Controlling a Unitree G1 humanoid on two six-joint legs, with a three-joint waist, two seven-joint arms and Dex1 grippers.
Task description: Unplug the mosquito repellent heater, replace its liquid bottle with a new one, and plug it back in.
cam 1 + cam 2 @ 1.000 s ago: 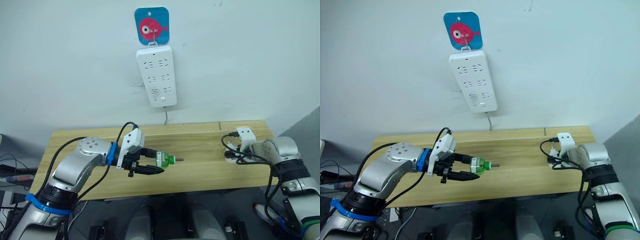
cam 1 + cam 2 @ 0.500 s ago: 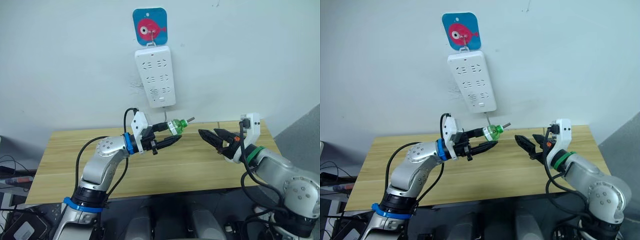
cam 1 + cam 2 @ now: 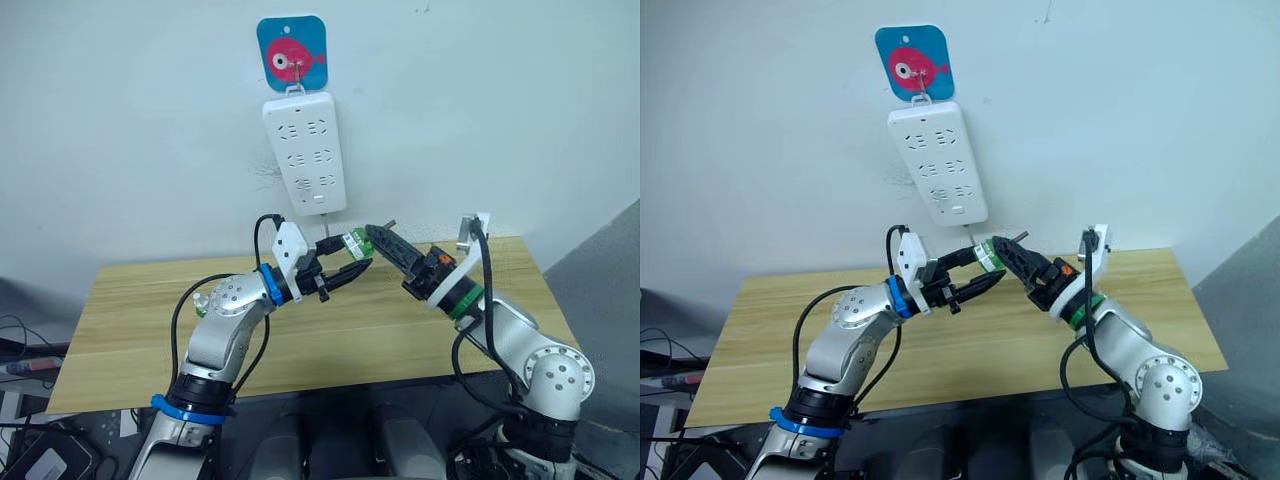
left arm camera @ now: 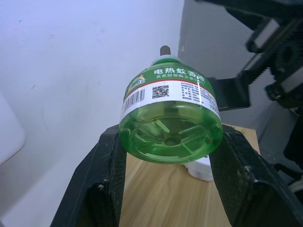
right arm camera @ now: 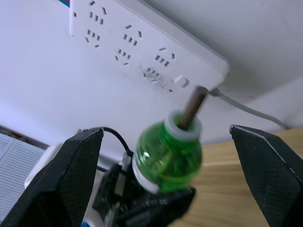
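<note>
Bottle (image 4: 170, 118) of green repellent liquid sits clamped across its base between the two black fingers of the left gripper (image 3: 340, 262), held in the air above the far edge of the wooden table (image 3: 130, 310), just below the white power strip (image 3: 305, 150) on the wall. Its long axis runs from the left gripper toward the right arm, the dark wick (image 5: 191, 109) leading, tilted slightly upward. The right gripper (image 5: 170, 156) faces it from the right, fingers spread wide, one on each side of the neck and neither touching it. The right arm is thus the nearer free one, and a handover would seem to turn on those fingers closing squarely across the neck or shoulder, at right angles to the bottle's axis, without knocking the wick. A small white object (image 4: 201, 169) lies on the table beyond the bottle; whether it is the heater cannot be told.
</note>
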